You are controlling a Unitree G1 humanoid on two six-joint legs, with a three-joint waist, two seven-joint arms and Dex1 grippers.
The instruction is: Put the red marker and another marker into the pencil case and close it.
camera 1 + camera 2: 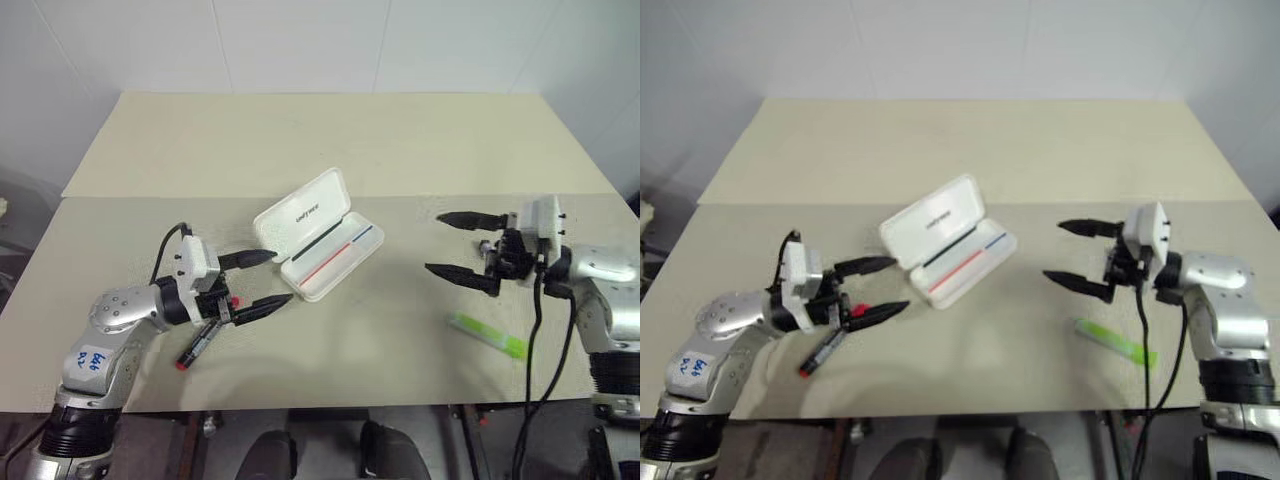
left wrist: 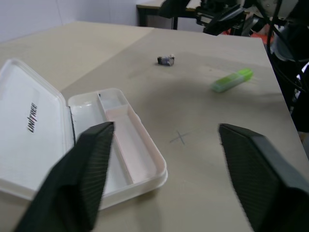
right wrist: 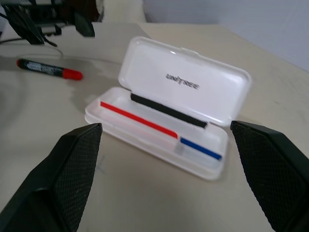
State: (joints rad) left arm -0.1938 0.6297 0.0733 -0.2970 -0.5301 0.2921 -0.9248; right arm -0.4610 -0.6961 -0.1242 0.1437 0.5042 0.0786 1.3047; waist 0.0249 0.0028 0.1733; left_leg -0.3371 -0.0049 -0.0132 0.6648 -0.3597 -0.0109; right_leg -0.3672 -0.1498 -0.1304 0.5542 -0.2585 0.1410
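Observation:
The white pencil case (image 1: pixel 330 262) lies open at the table's middle, its lid (image 3: pixel 188 82) standing up at the back. Thin red and blue strips lie in its tray, a black one along the lid's bottom edge. Left of the case, the red marker (image 1: pixel 203 340) lies flat on the table, under my left hand and held by nothing. My left gripper (image 1: pixel 270 282) hovers open above it, pointing at the case. On the right side of the table lies the lime-green highlighter (image 1: pixel 487 336). Above and behind the highlighter, my right gripper (image 1: pixel 435 243) is wide open and empty, pointing left toward the case.
A small dark object (image 2: pixel 165 60) rests on the table beyond the case, near the right gripper. A faint pencilled cross (image 2: pixel 180 137) marks the tabletop (image 1: pixel 330 150) between case and highlighter. The tabletop's near edge runs just below both arms.

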